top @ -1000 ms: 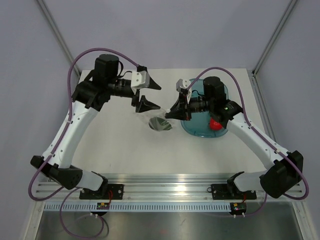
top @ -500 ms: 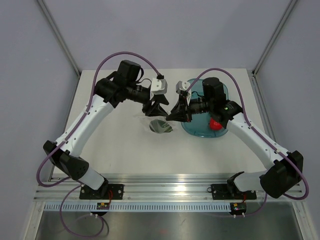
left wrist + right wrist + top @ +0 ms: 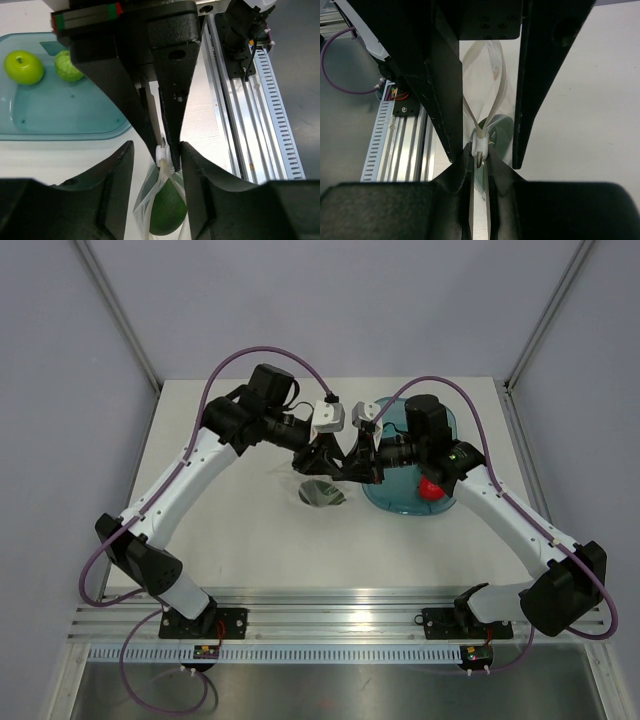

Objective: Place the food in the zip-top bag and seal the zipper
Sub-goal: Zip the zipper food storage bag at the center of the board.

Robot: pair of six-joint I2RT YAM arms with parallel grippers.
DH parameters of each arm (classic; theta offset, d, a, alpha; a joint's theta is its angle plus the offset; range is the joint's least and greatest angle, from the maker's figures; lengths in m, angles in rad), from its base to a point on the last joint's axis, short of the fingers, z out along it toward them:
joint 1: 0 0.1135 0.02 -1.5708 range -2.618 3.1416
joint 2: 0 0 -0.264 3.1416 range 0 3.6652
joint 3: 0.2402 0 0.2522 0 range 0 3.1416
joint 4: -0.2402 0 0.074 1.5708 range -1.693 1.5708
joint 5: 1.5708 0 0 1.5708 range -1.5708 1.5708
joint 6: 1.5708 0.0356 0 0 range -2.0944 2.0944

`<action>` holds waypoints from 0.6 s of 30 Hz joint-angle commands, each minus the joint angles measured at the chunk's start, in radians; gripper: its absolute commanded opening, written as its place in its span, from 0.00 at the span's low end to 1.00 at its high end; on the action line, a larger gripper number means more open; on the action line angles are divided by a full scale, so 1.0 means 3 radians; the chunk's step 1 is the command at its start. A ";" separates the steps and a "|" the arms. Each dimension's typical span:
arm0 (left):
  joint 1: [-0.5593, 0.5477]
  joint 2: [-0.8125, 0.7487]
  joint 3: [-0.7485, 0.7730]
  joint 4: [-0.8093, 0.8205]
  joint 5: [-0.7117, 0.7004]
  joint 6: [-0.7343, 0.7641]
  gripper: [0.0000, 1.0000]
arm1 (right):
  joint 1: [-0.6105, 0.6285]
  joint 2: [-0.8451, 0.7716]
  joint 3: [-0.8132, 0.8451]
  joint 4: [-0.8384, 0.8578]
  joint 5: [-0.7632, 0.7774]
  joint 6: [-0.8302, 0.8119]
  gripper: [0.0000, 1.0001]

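My left pincer (image 3: 156, 150) has swung in and narrowed; its jaws now stand apart astride the zip-top bag (image 3: 146, 192). The right pincer (image 3: 479, 150) is clenched on its mouth edge. The food (image 3: 167, 212) is already inside, so only sealing remains. The teal tray (image 3: 60, 115) crowds the right; the tabletop (image 3: 250, 530) offers room to the left.

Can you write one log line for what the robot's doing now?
food: inside zip-top bag | right gripper: pinching zipper | left gripper: open, either side of zipper

Teal tray (image 3: 65, 111), lime apple (image 3: 23, 67) inside (red item (image 3: 432, 488) too)
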 commanded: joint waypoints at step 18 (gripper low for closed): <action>-0.0011 -0.0093 0.0008 -0.0047 -0.0192 -0.0018 0.32 | 0.0025 -0.0051 0.0091 0.0056 0.0153 -0.0078 0.00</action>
